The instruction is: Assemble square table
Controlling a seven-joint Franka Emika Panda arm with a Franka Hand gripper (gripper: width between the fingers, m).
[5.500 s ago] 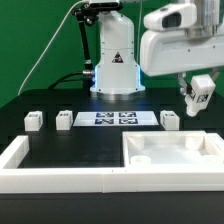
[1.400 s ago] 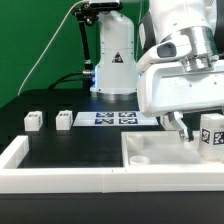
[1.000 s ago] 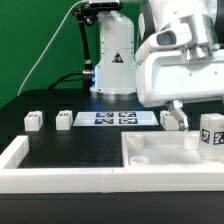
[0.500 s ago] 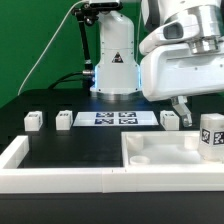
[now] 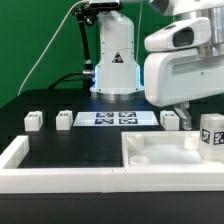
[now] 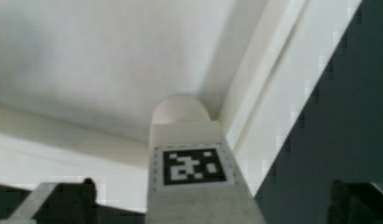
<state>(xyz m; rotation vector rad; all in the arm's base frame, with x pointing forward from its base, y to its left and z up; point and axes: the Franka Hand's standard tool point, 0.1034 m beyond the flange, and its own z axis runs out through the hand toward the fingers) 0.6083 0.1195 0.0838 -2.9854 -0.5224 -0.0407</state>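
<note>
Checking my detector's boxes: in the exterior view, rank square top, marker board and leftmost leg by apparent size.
Largest to smallest:
square top
marker board
leftmost leg
The top is nearest the camera, but the gaps are plain.

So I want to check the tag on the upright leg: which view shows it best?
The wrist view: the leg fills mid-frame, its tag facing the camera. The exterior view shows the leg small, at its right edge.
</note>
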